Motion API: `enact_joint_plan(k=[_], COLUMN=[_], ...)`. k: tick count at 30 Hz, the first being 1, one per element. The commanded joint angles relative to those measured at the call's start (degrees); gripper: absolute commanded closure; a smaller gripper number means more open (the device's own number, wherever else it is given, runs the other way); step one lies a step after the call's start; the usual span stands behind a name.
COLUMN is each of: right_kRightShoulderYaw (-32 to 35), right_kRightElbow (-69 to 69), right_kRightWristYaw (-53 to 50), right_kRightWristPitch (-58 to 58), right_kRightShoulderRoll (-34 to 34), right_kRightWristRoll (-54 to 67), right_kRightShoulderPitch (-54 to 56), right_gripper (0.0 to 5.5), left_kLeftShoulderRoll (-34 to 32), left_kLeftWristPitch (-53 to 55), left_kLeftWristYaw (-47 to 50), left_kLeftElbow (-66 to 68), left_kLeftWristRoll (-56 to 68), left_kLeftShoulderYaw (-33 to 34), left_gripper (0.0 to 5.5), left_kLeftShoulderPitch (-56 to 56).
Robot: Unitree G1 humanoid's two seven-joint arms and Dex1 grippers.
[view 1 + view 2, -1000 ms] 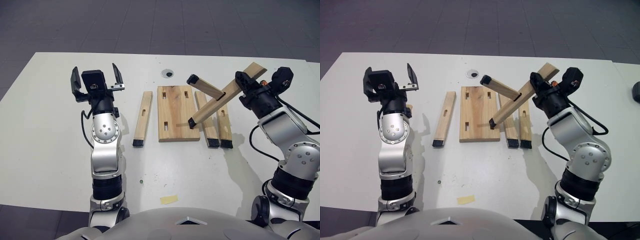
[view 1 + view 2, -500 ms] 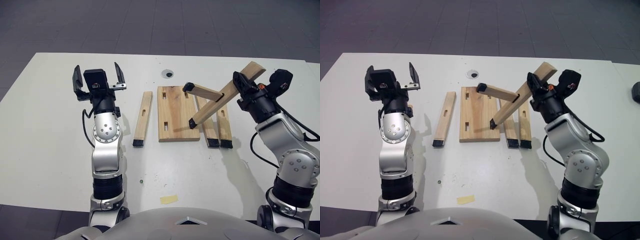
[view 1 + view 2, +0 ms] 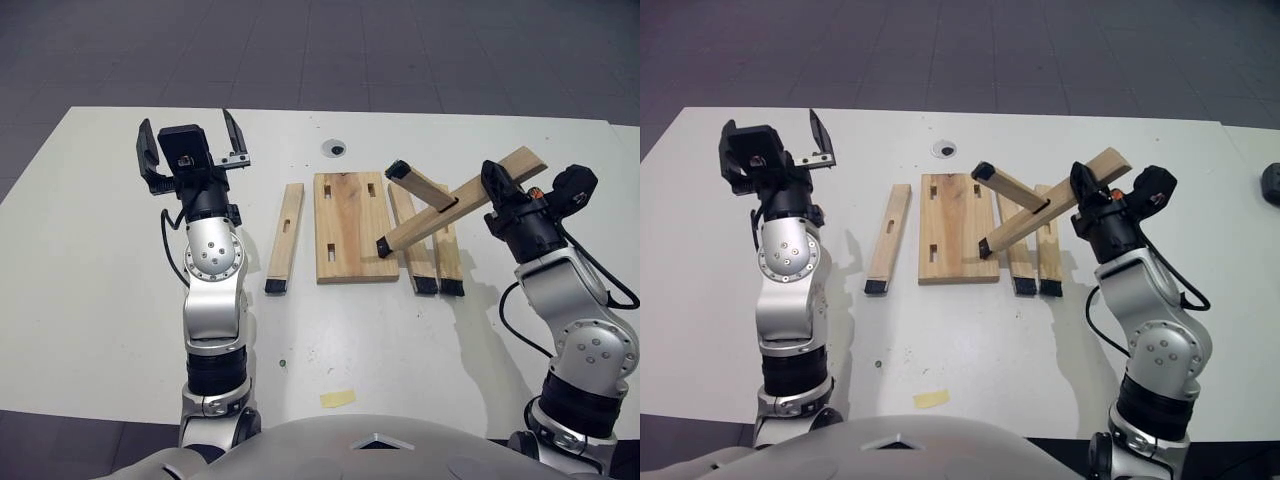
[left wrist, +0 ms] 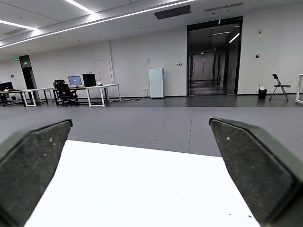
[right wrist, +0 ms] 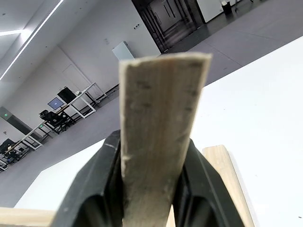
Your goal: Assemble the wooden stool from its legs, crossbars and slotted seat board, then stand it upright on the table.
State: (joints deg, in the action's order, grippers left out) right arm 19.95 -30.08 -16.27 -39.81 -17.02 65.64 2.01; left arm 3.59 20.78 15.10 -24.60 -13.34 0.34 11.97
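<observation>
My right gripper [image 3: 506, 183] is shut on a wooden leg [image 3: 440, 212] near its upper end. The leg slants down to a black-capped foot resting on the slotted seat board [image 3: 350, 228]. A crossbar [image 3: 422, 185] sticks out of the held leg, up and toward the left. In the right wrist view the leg's end [image 5: 161, 118] sits clamped between both fingers [image 5: 94, 189]. One loose leg [image 3: 285, 238] lies left of the board; two more [image 3: 412, 245] lie just to its right, under the held piece. My left gripper [image 3: 186, 128] is open and raised over the table's left part, empty.
A round hole [image 3: 337, 148] in the white table [image 3: 100, 260] lies behind the board. A scrap of yellow tape [image 3: 338, 398] is near the front edge. A dark object [image 3: 1272, 182] sits past the table's right end.
The right gripper has moved right and lower with the leg, which now slants flatter; the crossbar's free end swung right. The left gripper shifted slightly left and stays open.
</observation>
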Motion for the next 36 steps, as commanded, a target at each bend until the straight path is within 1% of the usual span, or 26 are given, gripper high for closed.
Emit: enact_joint_plan(k=[1,7,13,18,24,29,36], right_kRightShoulderYaw=[-0.5,-0.4,0.6,1.0,0.0,-0.1,-0.8], right_kRightElbow=[5.0,7.0,8.1,7.7,5.8,5.6,6.2], right_kRightWristYaw=[-4.5,-3.7,-3.7,-2.7,-1.6,-1.9,-1.3], right_kRightWristPitch=[-5.3,-2.9,-0.6,-0.6,-1.8,-2.5,-2.2], right_kRightShoulderRoll=[-1.3,-2.0,-1.6,-3.1,-4.8,-5.1,-5.3], right_kRightWristRoll=[-2.1,-4.9,-3.9,-2.3,-1.5,-0.4,-2.0], right_kRightShoulderPitch=[-3.7,-3.9,-3.3,-1.4,1.8,3.9,6.3], right_gripper=[4.44,4.41,4.41,4.4,4.4,4.4,4.4], left_kLeftShoulderRoll=[3.4,4.2,3.5,3.1,2.9,2.8,2.7], left_kLeftWristPitch=[0.5,0.4,0.4,-0.4,-0.8,-1.3,-2.1], left_kLeftWristYaw=[2.1,3.9,4.6,5.3,6.3,6.9,7.2], left_kLeftElbow=[-1.1,-1.3,-1.4,-1.6,-2.1,-1.9,-1.2], left_kLeftWristRoll=[0.3,1.5,2.4,2.5,2.2,1.9,2.1], left_kLeftShoulderYaw=[-0.4,-1.4,-2.3,-2.4,-2.4,-2.7,-2.9], left_gripper=[0.1,0.1,0.1,0.1,0.1,0.1,0.1], left_kLeftShoulderPitch=[-0.2,-0.2,-0.1,-0.2,-0.2,-0.4,-0.2])
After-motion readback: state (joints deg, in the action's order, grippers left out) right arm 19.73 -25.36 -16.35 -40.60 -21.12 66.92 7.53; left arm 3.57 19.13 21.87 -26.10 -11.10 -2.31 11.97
